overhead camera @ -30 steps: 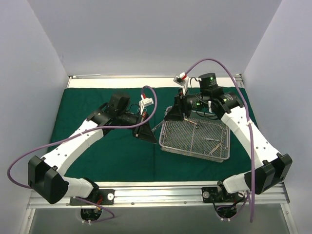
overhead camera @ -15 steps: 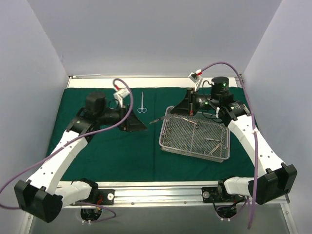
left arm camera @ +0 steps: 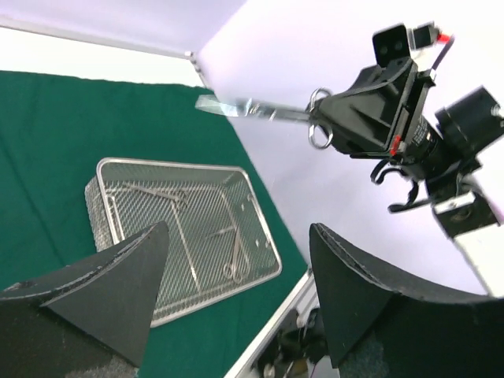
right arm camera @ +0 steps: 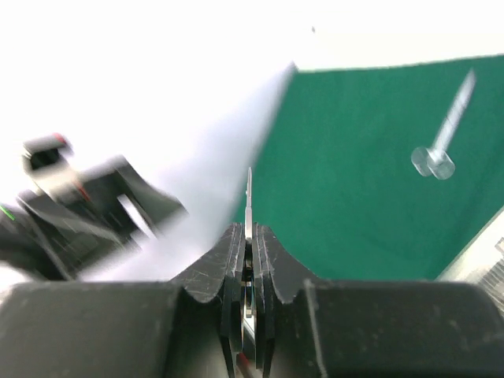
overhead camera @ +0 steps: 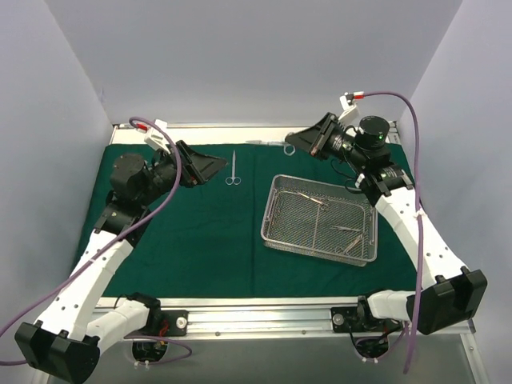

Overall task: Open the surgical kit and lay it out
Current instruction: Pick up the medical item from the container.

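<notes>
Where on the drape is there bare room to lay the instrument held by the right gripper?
Free: the wide near-left stretch of drape, bordered by the tray and the scissors; also the strip between scissors and tray. Crowded: inside the tray, and beside the open left gripper.

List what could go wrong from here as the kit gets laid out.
1. The right gripper pinches a long steel instrument at its ring end, the rest sticking out sideways in mid-air; it could pivot or slip free.
2. It hangs near the far edge of the green drape, so a drop might land off the cloth.
3. The open left gripper sits close to the scissors on the drape; a sweep could knock them askew.
</notes>
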Tool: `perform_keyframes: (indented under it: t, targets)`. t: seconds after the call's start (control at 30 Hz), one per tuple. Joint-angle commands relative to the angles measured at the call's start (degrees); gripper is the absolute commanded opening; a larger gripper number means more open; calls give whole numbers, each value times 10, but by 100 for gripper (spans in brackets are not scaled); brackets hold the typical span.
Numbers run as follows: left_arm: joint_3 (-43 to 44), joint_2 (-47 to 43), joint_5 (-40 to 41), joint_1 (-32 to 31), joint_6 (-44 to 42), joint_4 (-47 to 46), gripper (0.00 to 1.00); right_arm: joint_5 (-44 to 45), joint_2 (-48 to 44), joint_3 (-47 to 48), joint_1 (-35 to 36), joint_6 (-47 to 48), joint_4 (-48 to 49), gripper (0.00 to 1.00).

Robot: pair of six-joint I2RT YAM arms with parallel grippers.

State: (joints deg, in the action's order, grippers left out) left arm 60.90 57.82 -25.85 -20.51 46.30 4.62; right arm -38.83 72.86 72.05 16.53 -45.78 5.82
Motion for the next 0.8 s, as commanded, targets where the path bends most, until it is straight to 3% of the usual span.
perform_keyframes:
  t: [0.0,0.3,0.77]
  targets:
    - [-35,-2,38,2,70,-154,81,81,-10,-20,3,-180,202,0]
    - [-31,49,76,-20,120,-253,81,175,-16,-59,69,-224,287,0]
    - [48,168,119,-58,145,-317,81,222,-21,-99,132,-230,325,0]
